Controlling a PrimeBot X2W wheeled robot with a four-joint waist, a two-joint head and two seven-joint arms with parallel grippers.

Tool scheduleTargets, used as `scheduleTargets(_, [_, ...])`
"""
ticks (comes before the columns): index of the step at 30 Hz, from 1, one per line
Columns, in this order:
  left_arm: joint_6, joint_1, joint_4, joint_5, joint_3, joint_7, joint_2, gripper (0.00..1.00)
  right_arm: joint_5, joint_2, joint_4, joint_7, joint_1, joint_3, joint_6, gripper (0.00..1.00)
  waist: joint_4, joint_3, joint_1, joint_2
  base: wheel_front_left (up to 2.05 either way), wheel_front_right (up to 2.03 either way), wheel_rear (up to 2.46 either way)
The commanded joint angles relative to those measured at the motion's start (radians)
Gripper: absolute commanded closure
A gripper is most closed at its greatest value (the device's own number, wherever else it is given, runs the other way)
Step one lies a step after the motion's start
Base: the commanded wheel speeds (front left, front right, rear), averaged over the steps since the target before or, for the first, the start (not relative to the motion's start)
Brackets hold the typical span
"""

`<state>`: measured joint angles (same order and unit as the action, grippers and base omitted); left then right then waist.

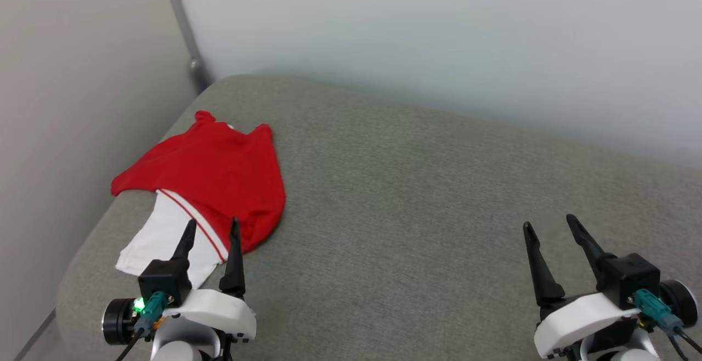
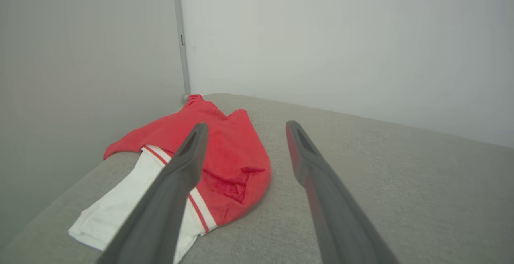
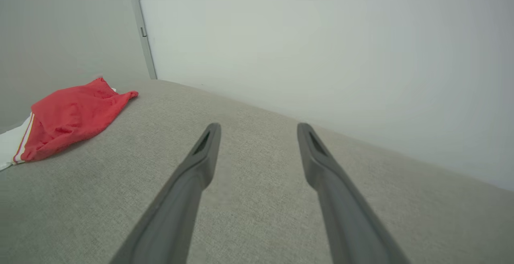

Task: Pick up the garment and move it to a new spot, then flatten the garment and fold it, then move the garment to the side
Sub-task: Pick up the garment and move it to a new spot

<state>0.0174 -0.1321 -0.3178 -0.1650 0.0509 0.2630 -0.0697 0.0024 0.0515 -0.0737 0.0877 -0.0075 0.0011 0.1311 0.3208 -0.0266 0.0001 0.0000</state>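
Closest to the head camera, the left hand is hovering with its two dark fingers spread wide and gripping nothing. Its tips are pointing toward the corner post and overlapping the near end of the garment; I cannot tell whether they are touching the cloth. The garment is lying crumpled on the grey cushion just in front of the corner post. Its red body is lying toward the post and a white sleeve is trailing away from it. The long axis is therefore running from post to sleeve, roughly in line with the left fingers. The right hand is waiting well apart from the post and from the garment, equally wide open and empty. In the left wrist view, the left finger is crossing over the white sleeve and striped trim, while the other is showing over bare cushion beside the red cloth, the post rising straight beyond. In the right wrist view, the open fingers are framing bare cushion, with the garment lying far off beneath the post. The left arm is clearly the nearer, so the pick-up is probably falling to it.
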Motion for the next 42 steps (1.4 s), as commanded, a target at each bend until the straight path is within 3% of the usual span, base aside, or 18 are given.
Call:
scheduleTargets(1, [-0.004, 0.006, 0.004, -0.003, -0.012, 0.003, -0.006, 0.0, 0.009, -0.002, 0.006, 0.007, -0.016, 0.011, 0.0, 0.0, 0.064, 0.003, -0.0001, 0.0, 0.0, 0.0, 0.0])
scheduleTargets(7, [-0.002, 0.017, 0.016, -0.001, -0.038, 0.003, -0.013, 0.0, 0.025, -0.001, 0.022, 0.008, -0.021, 0.042, -0.001, 0.0, 0.128, 0.006, -0.0001, 0.0, 0.0, 0.0, 0.0])
scheduleTargets(15, [0.008, 0.02, 0.029, -0.005, -0.052, 0.003, -0.006, 0.0, 0.038, -0.001, 0.029, 0.002, -0.021, 0.064, -0.001, 0.0, 0.153, 0.012, -0.0001, 0.0, 0.0, 0.0, 0.0])
scheduleTargets(21, [0.016, -0.014, 0.021, -0.014, -0.065, 0.003, -0.002, 0.0, 0.035, -0.001, 0.028, -0.005, -0.029, 0.075, -0.001, 0.0, 0.134, 0.018, -0.0001, 0.0, 0.0, 0.0, 0.0])
scheduleTargets(28, [0.05, -0.181, -0.013, -0.037, -0.091, -0.011, -0.064, 0.0, 0.015, -0.001, 0.059, -0.027, -0.061, 0.083, -0.001, 0.0, 0.061, 0.084, -0.0001, 0.0, 0.0, 0.0, 0.0])
scheduleTargets(32, [0.075, -0.319, -0.056, -0.073, -0.107, -0.11, -0.123, 0.0, -0.015, -0.001, 0.083, -0.041, -0.096, 0.081, -0.001, 0.0, 0.0, 0.165, -0.0001, 0.0, 0.0, 0.0, 0.0])
scheduleTargets(37, [0.1, -0.451, -0.144, -0.172, -0.121, -0.347, -0.21, 0.0, -0.033, -0.001, 0.101, -0.048, -0.146, 0.083, -0.001, 0.0, -0.081, 0.274, -0.0001, 0.0, 0.0, 0.0, 0.0])
scheduleTargets(38, [0.1, -0.451, -0.144, -0.172, -0.121, -0.347, -0.21, 0.0, -0.033, -0.001, 0.101, -0.048, -0.146, 0.083, -0.001, 0.0, -0.081, 0.274, -0.0001, 0.0, 0.0, 0.0, 0.0])
scheduleTargets(42, [0.11, -0.501, -0.233, -0.249, -0.115, -0.583, -0.285, 0.0, -0.039, -0.001, 0.106, -0.039, -0.175, 0.083, -0.001, 0.0, -0.128, 0.344, -0.0001, 0.0, 0.0, 0.0, 0.0])
